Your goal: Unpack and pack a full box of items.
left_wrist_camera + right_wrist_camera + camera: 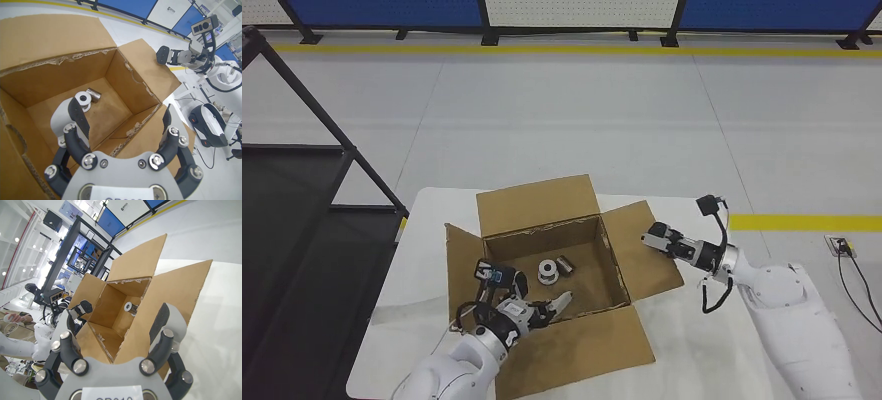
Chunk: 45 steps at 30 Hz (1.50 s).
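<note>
An open cardboard box (537, 205) stands on the white table (712, 340) with its flaps spread. On its floor lie a silver metal spool (546, 270) and a dark metal cylinder (564, 266), touching each other. My left gripper (547, 302) hangs open and empty over the box's near rim. From its wrist, the left gripper (122, 117) looks down on the spool (83, 98) and cylinder (94, 93). My right gripper (650, 240) is open and empty above the right flap. In the right wrist view, the right gripper (115, 321) faces the box (170, 291) and the spool (128, 307).
A black metal rack (302, 200) stands left of the table. Bare tabletop lies right of the box and along its left side. The front flap (582, 350) lies flat toward the table's near edge.
</note>
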### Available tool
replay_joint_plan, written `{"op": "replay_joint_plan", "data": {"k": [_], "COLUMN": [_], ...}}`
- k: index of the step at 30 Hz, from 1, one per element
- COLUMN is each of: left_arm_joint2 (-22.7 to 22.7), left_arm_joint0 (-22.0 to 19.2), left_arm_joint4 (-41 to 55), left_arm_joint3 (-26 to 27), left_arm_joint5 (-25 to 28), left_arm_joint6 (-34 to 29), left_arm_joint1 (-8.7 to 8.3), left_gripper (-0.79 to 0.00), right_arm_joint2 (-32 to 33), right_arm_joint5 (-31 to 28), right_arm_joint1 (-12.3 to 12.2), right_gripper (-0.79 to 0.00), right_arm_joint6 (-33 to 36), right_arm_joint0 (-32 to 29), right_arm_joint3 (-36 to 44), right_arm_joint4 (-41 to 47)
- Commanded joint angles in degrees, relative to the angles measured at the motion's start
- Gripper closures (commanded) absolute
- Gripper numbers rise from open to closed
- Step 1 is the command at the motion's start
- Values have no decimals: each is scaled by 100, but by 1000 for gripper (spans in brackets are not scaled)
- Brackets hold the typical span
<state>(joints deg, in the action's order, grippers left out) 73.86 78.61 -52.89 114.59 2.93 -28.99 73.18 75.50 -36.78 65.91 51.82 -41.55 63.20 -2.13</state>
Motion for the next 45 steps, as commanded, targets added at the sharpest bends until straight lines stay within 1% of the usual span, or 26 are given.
{"op": "replay_joint_plan", "data": {"k": [1, 10, 20, 24, 29, 34, 39, 43, 45], "left_arm_joint2": [128, 574, 1115, 1296, 1552, 1729, 1940, 2048, 2094], "left_arm_joint0": [169, 814, 1267, 1372, 1391, 1384, 1491, 1671, 1809], "left_arm_joint4": [-31, -280, -202, -221, -104, -51, 85, 160, 183], "left_arm_joint3": [62, 390, 588, 603, 551, 502, 553, 652, 716], "left_arm_joint5": [5, -27, 23, 21, 63, 113, 195, 280, 321], "left_arm_joint6": [70, 361, 564, 632, 650, 651, 729, 804, 896], "left_arm_joint1": [-20, -91, -148, -165, -186, -205, -222, -231, -233], "left_gripper": [-785, -785, -785, -785, -785, -785, -785, -785, -785], "right_arm_joint2": [-82, -476, -889, -1047, -1219, -1362, -1466, -1361, -1273], "right_arm_joint5": [66, 344, 464, 424, 324, 364, 404, 318, 260], "right_arm_joint1": [5, 31, 81, 109, 130, 146, 157, 135, 123], "right_gripper": [-785, -785, -785, -785, -785, -785, -785, -785, -785], "right_arm_joint6": [35, 268, 482, 552, 737, 779, 673, 268, -108], "right_arm_joint0": [36, 264, 412, 442, 440, 435, 423, 352, 277], "right_arm_joint3": [-49, -332, -430, -418, -321, -237, -127, 63, 300], "right_arm_joint4": [-24, -248, -273, -207, -72, -67, -135, -189, -261]}}
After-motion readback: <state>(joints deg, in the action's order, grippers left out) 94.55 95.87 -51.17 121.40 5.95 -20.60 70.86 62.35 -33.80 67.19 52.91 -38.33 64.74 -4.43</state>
